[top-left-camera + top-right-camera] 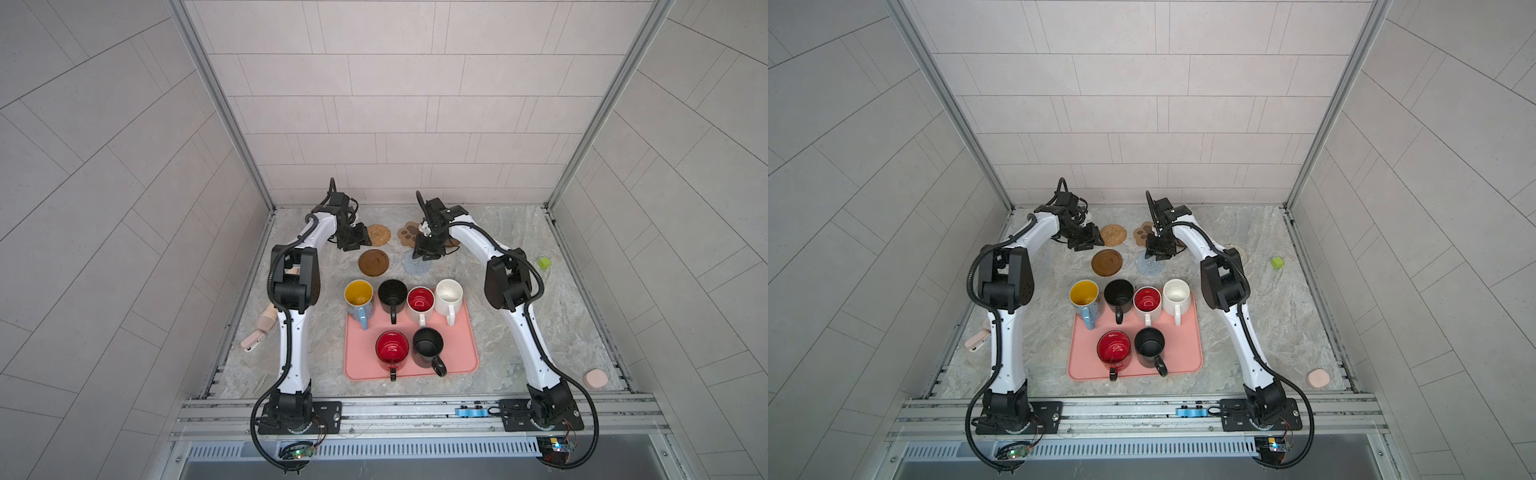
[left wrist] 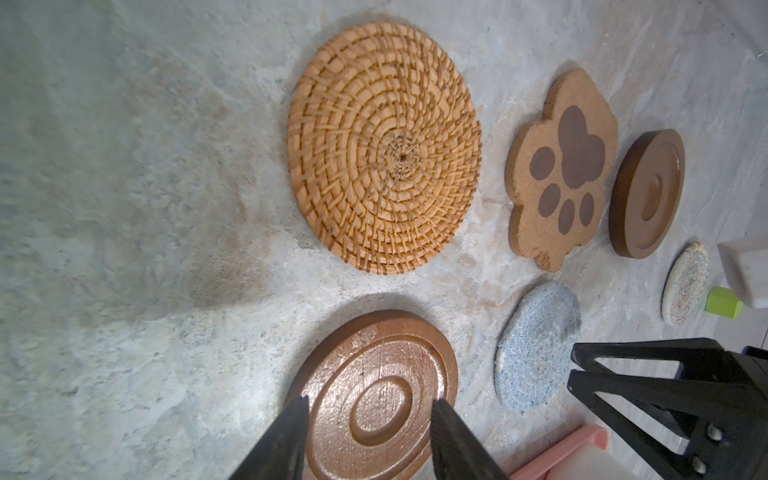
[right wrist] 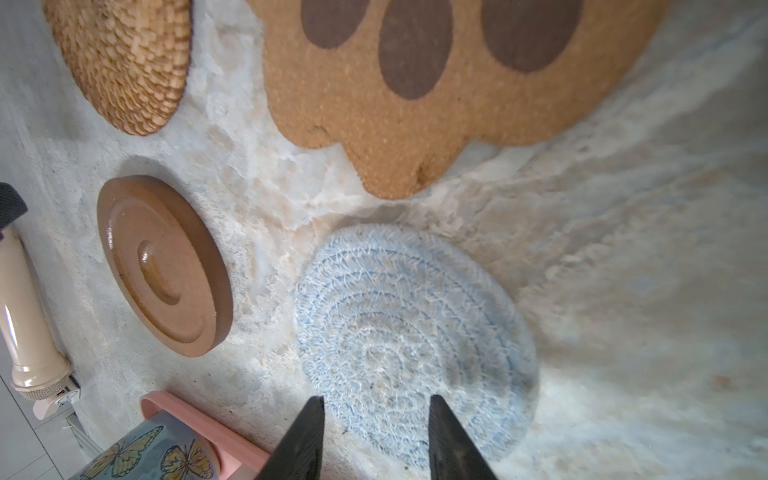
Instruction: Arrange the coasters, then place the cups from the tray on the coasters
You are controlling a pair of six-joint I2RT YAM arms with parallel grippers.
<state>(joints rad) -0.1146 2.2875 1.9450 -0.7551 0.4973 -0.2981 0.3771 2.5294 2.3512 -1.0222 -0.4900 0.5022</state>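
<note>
left jaws: apart, empty, by disc (image 2: 374, 399) | right jaws: apart, empty, over blue mat (image 3: 415, 328)

High top views; close wrist views

— What is on the left wrist camera?
— I see my left gripper (image 2: 370, 401) with jaws apart, and a brown wooden disc (image 2: 374, 357) shows between them. Further lie the rattan coaster (image 2: 384, 147), the paw coaster (image 2: 561, 170), a second wooden disc (image 2: 646, 193) and the grey-blue crochet round (image 2: 538, 347).
</note>
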